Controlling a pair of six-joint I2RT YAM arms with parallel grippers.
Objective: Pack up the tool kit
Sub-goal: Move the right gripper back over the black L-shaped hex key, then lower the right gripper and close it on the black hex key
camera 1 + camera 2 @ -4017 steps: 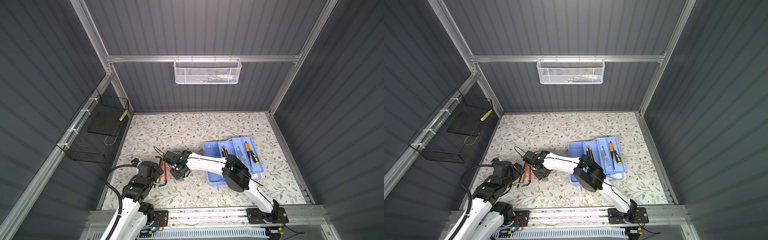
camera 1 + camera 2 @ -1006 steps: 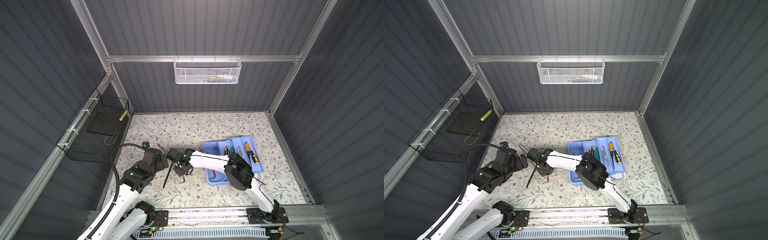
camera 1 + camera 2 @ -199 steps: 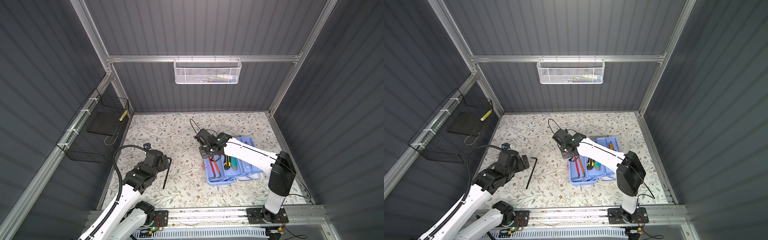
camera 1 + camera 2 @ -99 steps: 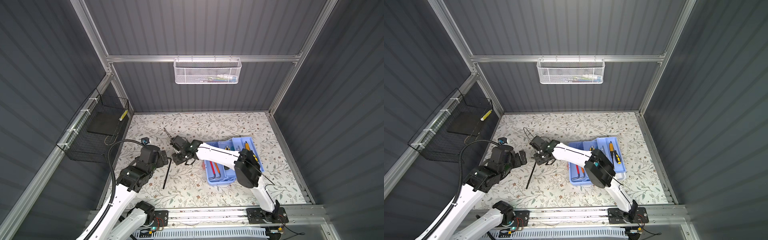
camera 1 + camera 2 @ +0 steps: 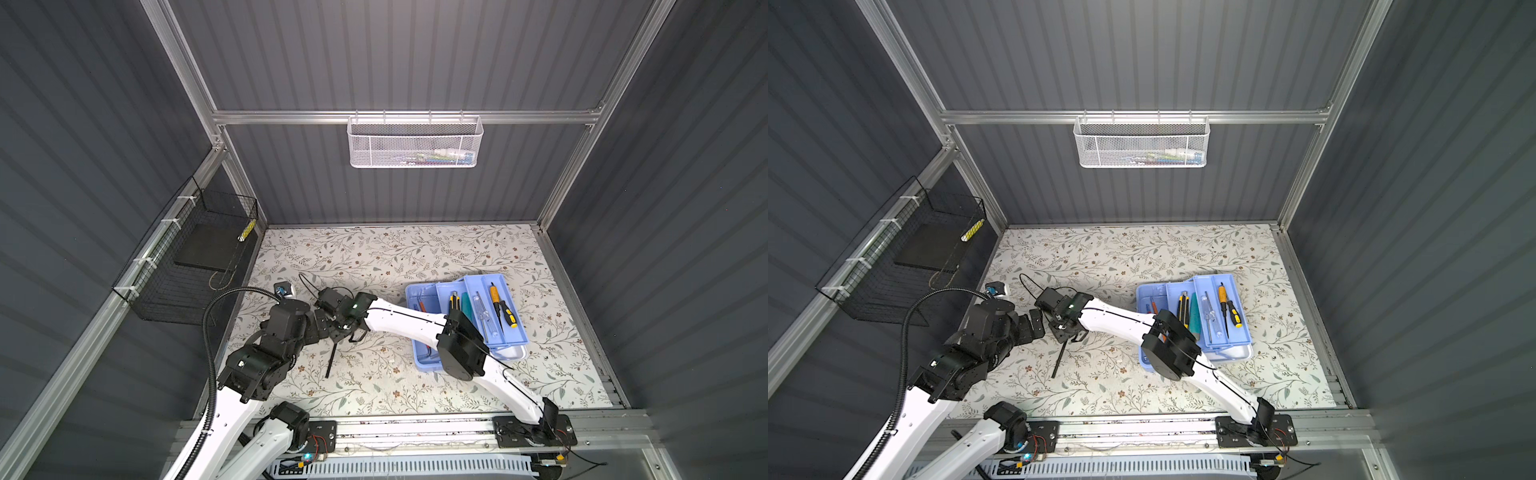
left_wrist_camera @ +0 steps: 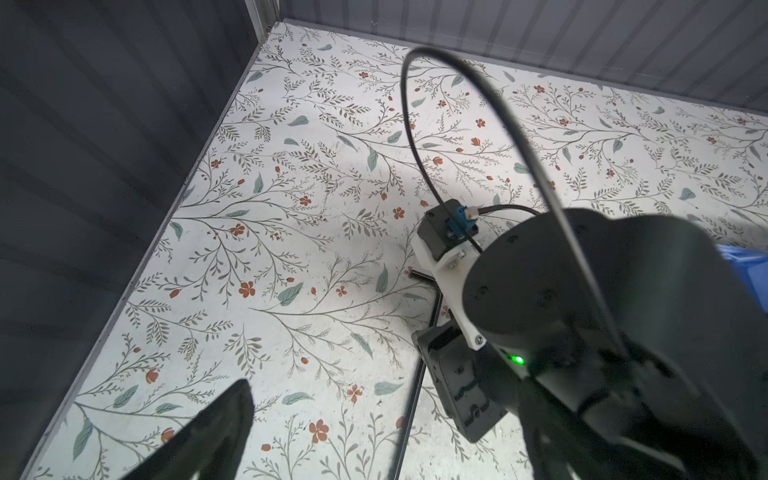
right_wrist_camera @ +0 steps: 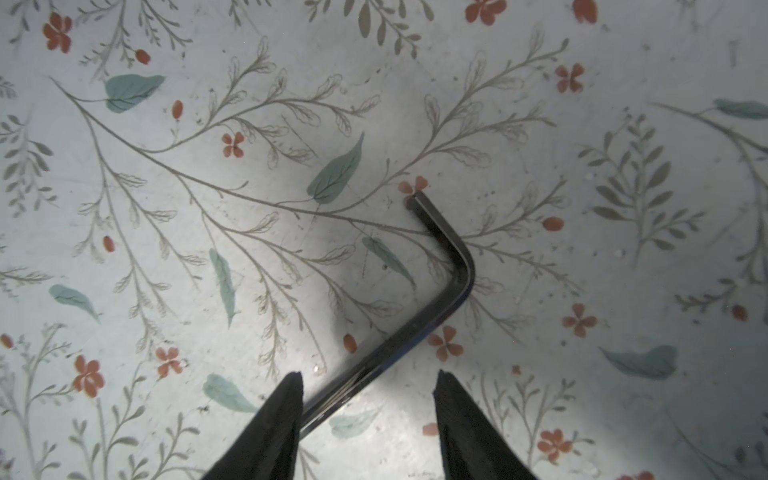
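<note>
On the floral desk [image 5: 374, 257], one hex key [image 7: 449, 257] lies outside the blue tool kit [image 5: 515, 336], which already holds screwdrivers [image 5: 503, 309] and knives [image 5: 454, 301]. The right tool [image 7: 368, 376] straddles it, jaws apart; the left tool [image 5: 1034, 326] gapes empty.

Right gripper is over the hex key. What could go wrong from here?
The hex key lies flat, its shaft nearer one finger of the open right gripper: closing may nudge it aside or grip it skewed. The open left gripper is close by, so the arms might collide on lifting.
</note>
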